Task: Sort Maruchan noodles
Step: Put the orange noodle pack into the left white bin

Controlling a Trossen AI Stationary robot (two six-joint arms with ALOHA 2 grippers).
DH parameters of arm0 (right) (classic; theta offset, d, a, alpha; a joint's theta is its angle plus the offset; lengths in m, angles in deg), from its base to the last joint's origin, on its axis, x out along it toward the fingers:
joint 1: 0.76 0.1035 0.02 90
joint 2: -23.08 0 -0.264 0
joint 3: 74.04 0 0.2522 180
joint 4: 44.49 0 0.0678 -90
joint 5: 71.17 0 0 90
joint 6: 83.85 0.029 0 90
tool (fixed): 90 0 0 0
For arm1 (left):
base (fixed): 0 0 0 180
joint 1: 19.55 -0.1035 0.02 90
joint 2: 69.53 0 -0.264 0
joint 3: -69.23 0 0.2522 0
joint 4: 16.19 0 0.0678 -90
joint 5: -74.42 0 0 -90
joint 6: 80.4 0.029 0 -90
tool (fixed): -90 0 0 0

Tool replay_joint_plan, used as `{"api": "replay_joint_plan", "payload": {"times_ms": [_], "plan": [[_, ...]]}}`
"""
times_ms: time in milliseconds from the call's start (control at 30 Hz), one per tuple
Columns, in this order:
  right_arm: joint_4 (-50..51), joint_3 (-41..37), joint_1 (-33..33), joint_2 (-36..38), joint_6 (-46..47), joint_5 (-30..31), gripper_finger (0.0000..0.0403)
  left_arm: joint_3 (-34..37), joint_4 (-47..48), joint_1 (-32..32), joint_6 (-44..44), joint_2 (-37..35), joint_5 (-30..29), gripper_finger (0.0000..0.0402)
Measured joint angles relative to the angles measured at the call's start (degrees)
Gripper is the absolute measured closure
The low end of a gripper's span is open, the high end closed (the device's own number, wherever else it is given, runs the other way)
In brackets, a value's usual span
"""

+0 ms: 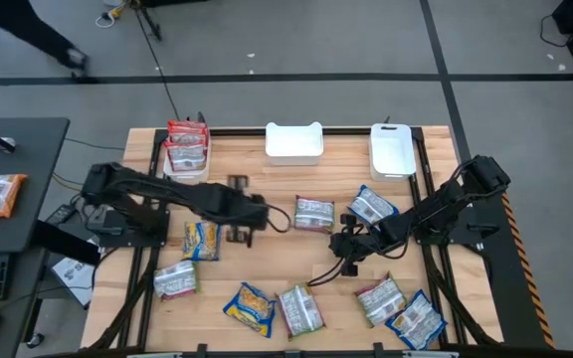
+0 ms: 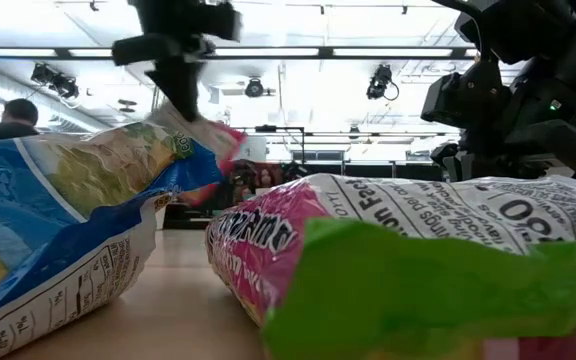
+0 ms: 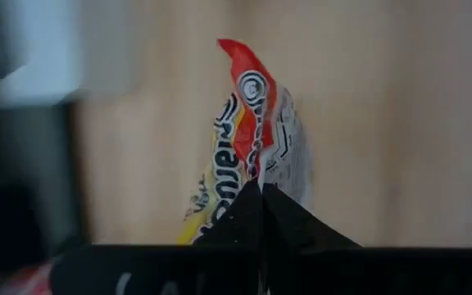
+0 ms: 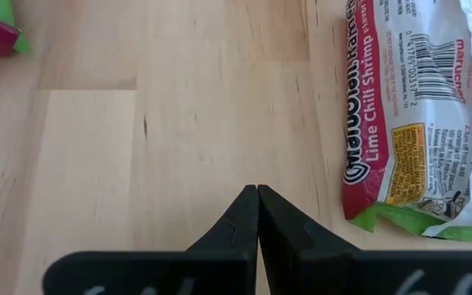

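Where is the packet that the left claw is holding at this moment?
In the high view the left claw holds it near the table's middle, left of a silvery-green packet. In the left wrist view the red-and-yellow packet is pinched by one edge.

You are looking down on a pale wooden table [image 1: 267, 179], where two white bins [image 1: 294, 141] sit along its far edge. Nearer than those bins, ramen packets [image 1: 314, 213] lie scattered flat on the boards: silvery ones and blue-yellow ones [image 1: 250, 306]. Left of the bins, red-orange packets [image 1: 187, 145] are stacked at the far-left corner.
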Motion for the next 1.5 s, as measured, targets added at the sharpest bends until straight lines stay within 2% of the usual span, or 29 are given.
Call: {"api": "replay_joint_plan", "payload": {"times_ms": [100,267,400,600,767,900,1100,1200,1300,1400,1500], "plan": [[-0.03,0.0,0.0,0.0,0.03,-0.01,0.0388,0.0,7.88,-0.07,-3.83,-2.54,-6.93,0.04],[-0.25,0.0,0.0,0.0,1.54,-0.24,0.039,0.15,19.15,-2.36,-11.54,-6.38,-13.86,0.04],[-0.18,0.0,0.62,0.0,2.9,-0.35,0.0391,3.24,21.84,-5.97,-13.74,-12.57,-18.48,0.0401],[0.04,0.0,2.78,0.0,4.72,-0.48,0.0389,12.0,20.4,-13.15,-12.24,-25.45,-19.23,0.0401],[0.04,0.0,3.45,0.0,5.78,-0.16,0.0391,20.86,14.9,-18.26,-4.93,-33.54,-19.41,0.0401],[-0.03,0.0,3.45,0.0,8.45,-0.08,0.0391,27.75,8.63,-24.06,3.83,-36.77,-21.45,0.0401],[-0.2,0.0,3.45,0.0,10.76,-0.02,0.039,35.21,-11.09,-32.57,23.3,-36.96,-20.28,0.0399],[-0.26,0.0,3.45,0.0,11.75,-0.02,0.0391,37.62,-24.27,-35.9,33.01,-36.96,-16.68,0.0398],[-0.25,0.0,3.45,0.0,12.54,-0.03,0.0391,38.75,-32.58,-38.93,37.72,-36.96,-10.68,0.0397],[-0.22,0.0,3.45,0.0,13.09,-0.11,0.0389,39.15,-34.12,-41.4,38.4,-36.54,-4.96,0.0397],[-0.18,0.0,3.45,0.0,12.83,-0.24,0.039,39.15,-31.12,-43.33,38.12,-36.07,-3.52,0.0396]]}}
